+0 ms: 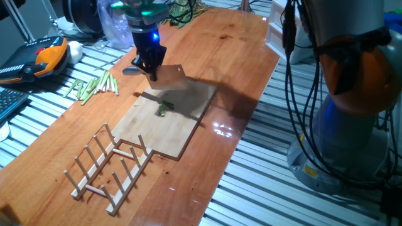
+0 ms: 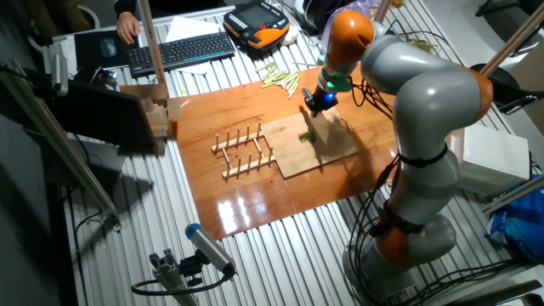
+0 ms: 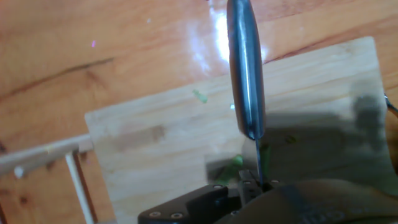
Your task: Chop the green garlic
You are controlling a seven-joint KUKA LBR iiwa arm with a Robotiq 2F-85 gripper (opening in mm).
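Observation:
The green garlic (image 1: 164, 108) is a small cluster of short bright-green bits on the pale wooden cutting board (image 1: 164, 135). My gripper (image 1: 151, 70) is shut on a knife (image 1: 168, 76) and holds it just above the board's far end, behind the bits. The knife's grey handle (image 1: 130, 69) sticks out to the left. In the hand view the steel handle (image 3: 245, 74) points away, the thin blade runs down into the gripper (image 3: 252, 183), and green bits (image 3: 233, 165) lie beside the blade. In the other fixed view the gripper (image 2: 316, 104) hangs over the board (image 2: 297, 161).
A bundle of pale-green stalks (image 1: 94, 85) lies left of the board. A wooden peg rack (image 1: 110, 164) stands at the board's near end, also visible in the other fixed view (image 2: 242, 149). A leafy bunch (image 1: 182, 12) is at the back. An orange pendant (image 1: 47, 56) lies off the table.

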